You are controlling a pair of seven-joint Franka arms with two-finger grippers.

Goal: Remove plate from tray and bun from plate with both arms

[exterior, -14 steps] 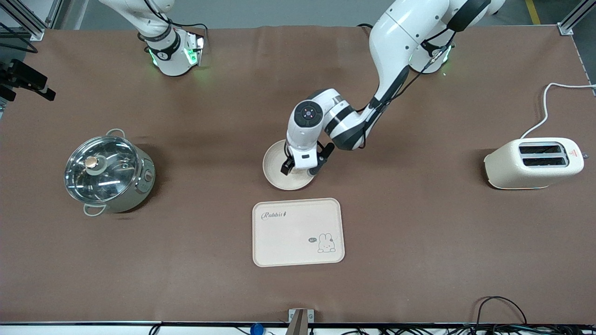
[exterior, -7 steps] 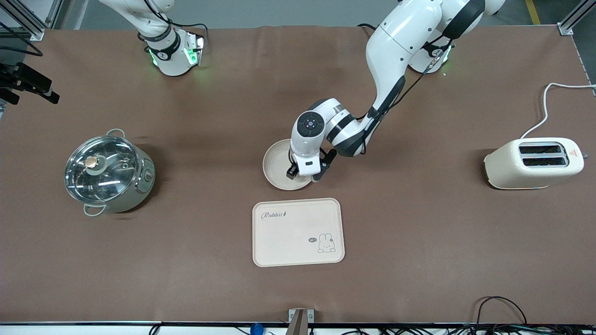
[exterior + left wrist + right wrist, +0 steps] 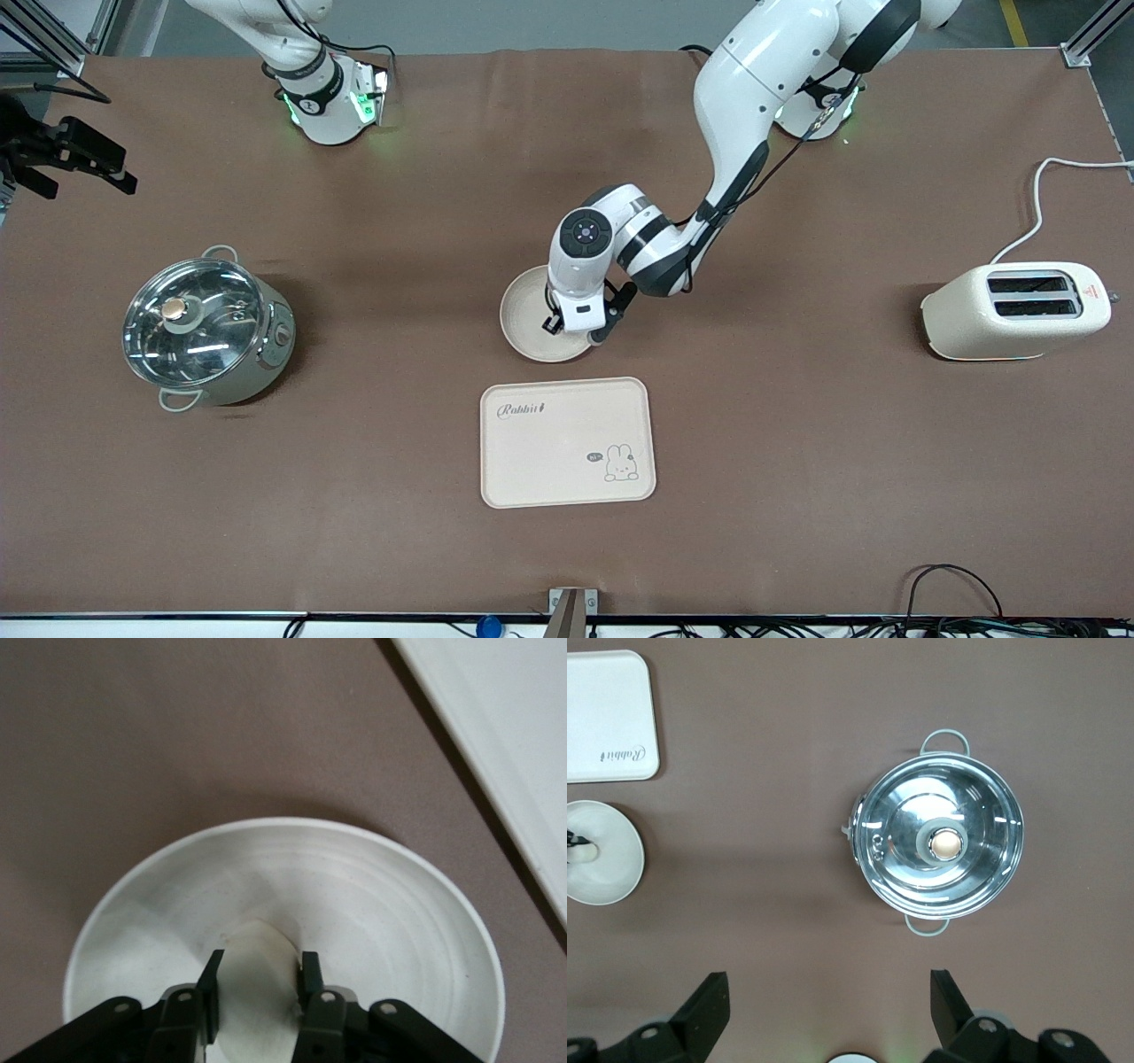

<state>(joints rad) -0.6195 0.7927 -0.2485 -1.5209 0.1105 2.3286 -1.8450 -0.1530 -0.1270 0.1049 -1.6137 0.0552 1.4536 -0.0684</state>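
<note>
The round cream plate (image 3: 523, 312) lies on the table's middle, just farther from the front camera than the tray. In the left wrist view the plate (image 3: 381, 895) fills most of the picture's lower half, and the pale oval bun (image 3: 259, 979) lies in it. My left gripper (image 3: 576, 324) is down in the plate, and its fingers (image 3: 211, 979) are shut on the bun from both sides. The hand hides the bun in the front view. My right gripper (image 3: 828, 1010) is open and empty, held high over the table near the pot; it shows at the front view's edge (image 3: 97, 168).
A rectangular cream tray (image 3: 567, 441) with a rabbit drawing lies nearer the front camera than the plate. A steel pot (image 3: 205, 330) with a glass lid stands toward the right arm's end. A cream toaster (image 3: 1014, 310) with a white cord stands toward the left arm's end.
My left gripper's fingers were spread wide over the plate and have closed on the bun. The right gripper has drifted a little toward the table's middle.
</note>
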